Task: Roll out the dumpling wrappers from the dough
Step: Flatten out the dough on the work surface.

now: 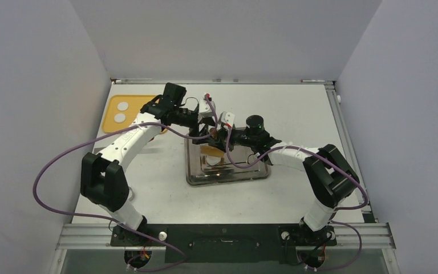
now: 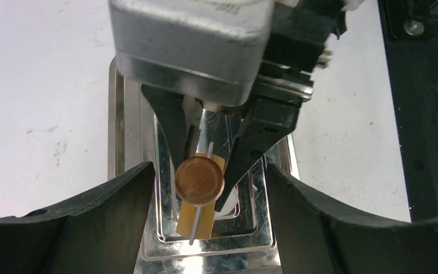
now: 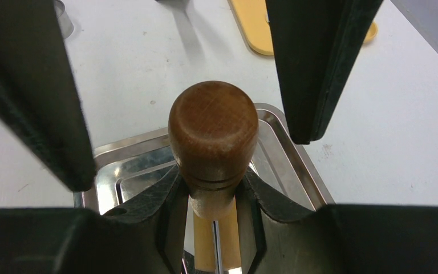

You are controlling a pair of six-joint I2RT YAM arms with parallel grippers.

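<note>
— Watching the right tool, we see it clamped on the scraper's handle just under the knob. The scraper's long axis slants down into the tray.

— The left tool stands wide, with the knob dead ahead between its fingers and gaps on both sides. The dough, two round lumps, sits on the yellow mat at the worktop's far left. We judge the left arm nearer.
</note>
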